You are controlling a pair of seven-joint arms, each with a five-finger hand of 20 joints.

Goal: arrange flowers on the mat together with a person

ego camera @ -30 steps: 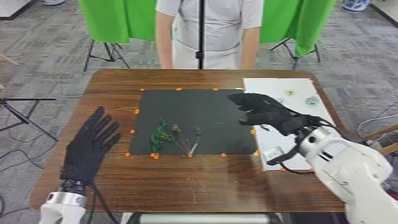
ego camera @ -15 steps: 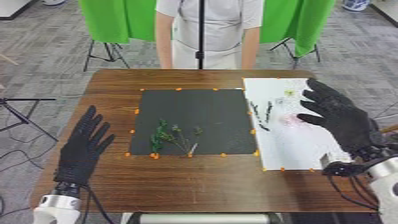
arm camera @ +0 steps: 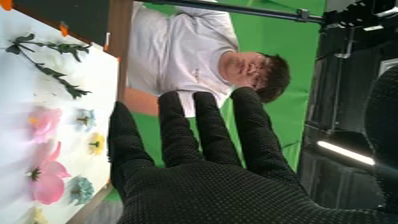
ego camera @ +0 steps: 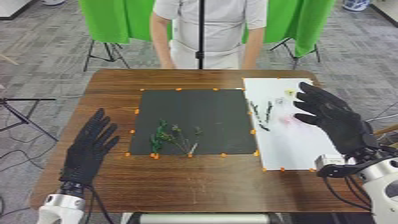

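Dark mat (ego camera: 182, 107) on brown table (ego camera: 204, 190), green cloth (ego camera: 107, 22)

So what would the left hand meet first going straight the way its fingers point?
Probably nothing on the table: the left hand points past the left side of the dark mat toward the far edge, though its height is unclear.

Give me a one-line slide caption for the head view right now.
Green leafy stems lie on the dark mat; the robot's open right hand hovers over the white sheet.
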